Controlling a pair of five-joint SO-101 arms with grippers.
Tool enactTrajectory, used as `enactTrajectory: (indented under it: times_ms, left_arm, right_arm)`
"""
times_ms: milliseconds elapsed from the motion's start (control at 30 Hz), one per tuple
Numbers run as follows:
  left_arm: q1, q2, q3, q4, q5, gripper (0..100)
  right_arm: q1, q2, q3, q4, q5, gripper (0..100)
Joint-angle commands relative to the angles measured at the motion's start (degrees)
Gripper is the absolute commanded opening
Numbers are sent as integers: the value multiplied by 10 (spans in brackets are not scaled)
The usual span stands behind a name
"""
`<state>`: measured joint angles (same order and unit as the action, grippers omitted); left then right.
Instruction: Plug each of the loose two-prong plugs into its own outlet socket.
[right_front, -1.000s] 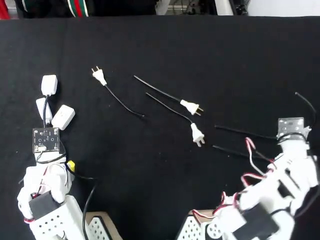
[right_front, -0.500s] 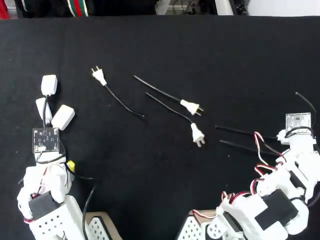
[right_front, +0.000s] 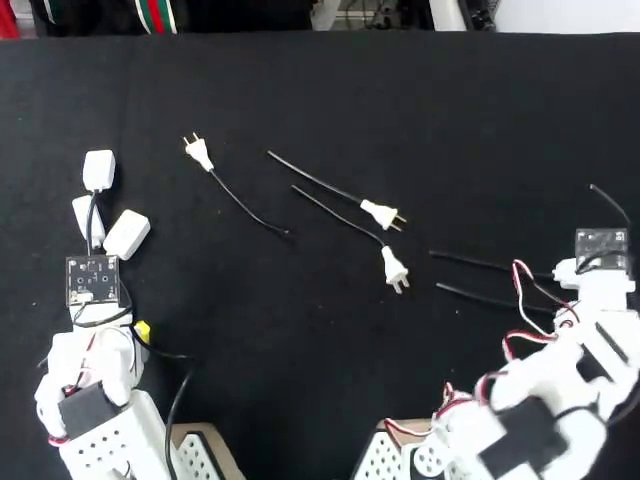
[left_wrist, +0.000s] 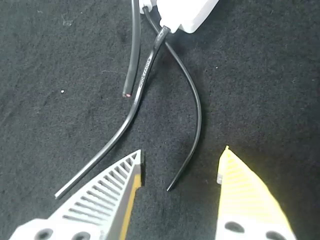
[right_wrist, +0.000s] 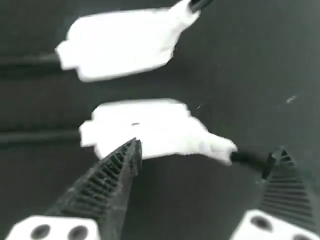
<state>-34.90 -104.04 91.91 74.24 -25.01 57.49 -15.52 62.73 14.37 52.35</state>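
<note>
Left claw (left_wrist: 182, 151) hangs released over cord ends (left_wrist: 197, 125) by the sockets (right_front: 125, 233) at the counter's (right_front: 400, 100) left edge; right claw (right_wrist: 207, 146) likewise released; three plugs (right_front: 380, 213) lie loose.

A white two-prong plug (right_front: 198, 151) lies on the black table (right_front: 320, 90) in the upper left of the frame, prongs pointing up and left, its black cord trailing toward the centre. A second plug (right_front: 381, 214) and a third plug (right_front: 395, 268) lie near the centre, close together but apart (their cords run off up and left, nearly parallel). Three white outlet sockets (right_front: 98, 168) cluster at the left edge, just above the left arm (right_front: 90, 360), which stands in the lower left corner. The right arm (right_front: 590, 340) occupies the lower right corner, with two loose black cords (right_front: 480, 263) lying just left of it.
</note>
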Motion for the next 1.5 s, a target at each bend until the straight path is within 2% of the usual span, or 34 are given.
enactTrajectory:
  times_ms: [0,300,500,600,667,800,900,967,1100,1267,1467]
  left_arm:
    - [-5,-4,0,-9,-4,247]
    - [-5,-4,4,-10,-4,247]
    - [-5,-4,4,-11,-4,247]
    - [-5,-4,4,-11,-4,247]
    - [-5,-4,5,-11,-4,247]
    - [-5,-4,4,-12,-4,246]
    - [-5,-4,2,-12,-2,246]
    - [-5,-4,1,-12,-1,246]
    - [-10,-4,1,-10,-1,246]
    - [-11,-4,5,-10,-2,246]
    - [-11,-4,7,-11,-4,246]
  right_arm:
    - [-10,-144,-4,229,-3,386]
    - [-109,-397,-80,588,-8,386]
    - [-216,-453,-150,681,-85,385]
    - [-295,-452,-168,700,-141,381]
    - [-352,-451,-173,709,-175,339]
    - [-474,-422,-173,708,-242,161]
    - [-564,-378,-173,706,-258,45]
    - [-623,-343,-174,698,-265,28]
    - [-703,-264,-184,630,-309,84]
    - [-732,-124,-263,597,-315,162]
    - [-662,46,-365,588,-256,168]
